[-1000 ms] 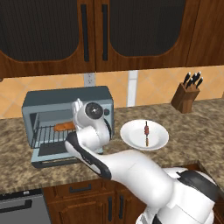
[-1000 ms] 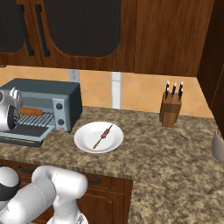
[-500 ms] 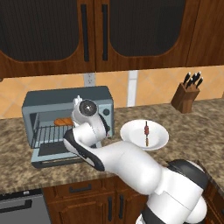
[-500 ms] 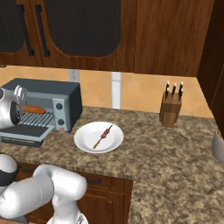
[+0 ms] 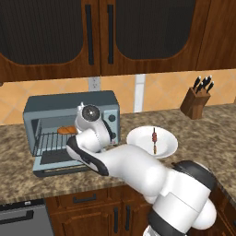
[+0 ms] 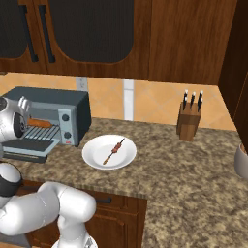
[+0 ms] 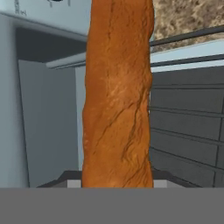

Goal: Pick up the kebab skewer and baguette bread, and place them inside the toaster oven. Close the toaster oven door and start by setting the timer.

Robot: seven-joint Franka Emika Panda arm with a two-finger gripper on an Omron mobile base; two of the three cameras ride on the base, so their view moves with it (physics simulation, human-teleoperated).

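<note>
Fingers clamped on baguette bread (image 7: 118, 96), held inside open toaster oven (image 5: 46, 108) above wire rack (image 5: 50, 142). Risk: early release, loaf rolls off rack front onto lowered toaster oven door (image 5: 60, 165). Kebab skewer (image 5: 154, 139) waits on plate (image 5: 138, 138).

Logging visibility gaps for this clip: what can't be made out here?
- End effector's jaws: hidden behind the arm's wrist in both base views, behind the baguette bread in the hand view.
- Whether the loaf rests on the toaster oven rack: unclear.
- Oven knob settings: too small.
- Kebab skewer chunks: too small to count.
</note>
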